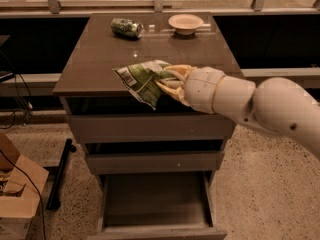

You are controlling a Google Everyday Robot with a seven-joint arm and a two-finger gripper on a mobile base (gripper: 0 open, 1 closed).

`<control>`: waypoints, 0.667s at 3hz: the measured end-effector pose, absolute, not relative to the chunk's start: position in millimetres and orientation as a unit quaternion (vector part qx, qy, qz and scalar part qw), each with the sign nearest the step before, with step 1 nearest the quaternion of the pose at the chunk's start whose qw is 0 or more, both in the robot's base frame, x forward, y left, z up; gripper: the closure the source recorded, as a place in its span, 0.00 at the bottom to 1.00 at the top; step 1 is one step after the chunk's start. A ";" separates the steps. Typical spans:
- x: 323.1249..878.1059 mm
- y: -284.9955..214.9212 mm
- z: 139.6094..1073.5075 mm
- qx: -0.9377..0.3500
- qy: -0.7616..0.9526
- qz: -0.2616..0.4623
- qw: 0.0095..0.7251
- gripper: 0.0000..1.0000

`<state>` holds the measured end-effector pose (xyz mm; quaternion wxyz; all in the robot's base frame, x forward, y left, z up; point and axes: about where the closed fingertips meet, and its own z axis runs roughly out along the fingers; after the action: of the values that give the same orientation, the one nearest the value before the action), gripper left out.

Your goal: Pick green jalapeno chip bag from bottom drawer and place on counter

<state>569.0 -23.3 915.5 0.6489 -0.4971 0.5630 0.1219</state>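
Green-and-white foil identifies the chip bag (141, 80). It is out of the bottom drawer (159, 231) and hangs at the front edge of the desk (95, 59), at 6 o'clock on the top surface. Its lower corner hangs past that edge, in front of the gap above the top drawer. Whether the bag touches the surface cannot be determined.

The end effector (169, 80) grips the bag from 3 o'clock, with both fingers (172, 72) closed on the crumpled right margin. The bottom drawer stands pulled out at 6 o'clock of the cabinet, and its tray shows nothing inside.

Probable faults from this position:
- Release at the edge. The overhanging corner would likely tip the bag off the front and drop it toward the open drawer or the floor.
- Grip slip. The hold is on thin, soft foil only, so a quick move could pull it free.
- Overtravel toward 12 o'clock. A can (126, 27) lies on its side at 11 o'clock and a bowl (185, 22) sits at 1 o'clock. Contact could roll the can.
- Low descent. The wrist could strike the front edge.
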 end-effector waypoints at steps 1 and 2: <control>624.7 -16.0 910.5 -0.504 0.551 0.134 0.652 1.00; 701.2 -8.9 898.2 -0.504 0.549 0.144 0.651 0.73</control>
<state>701.2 -8.9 898.2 0.6510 -0.5044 0.5486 0.1442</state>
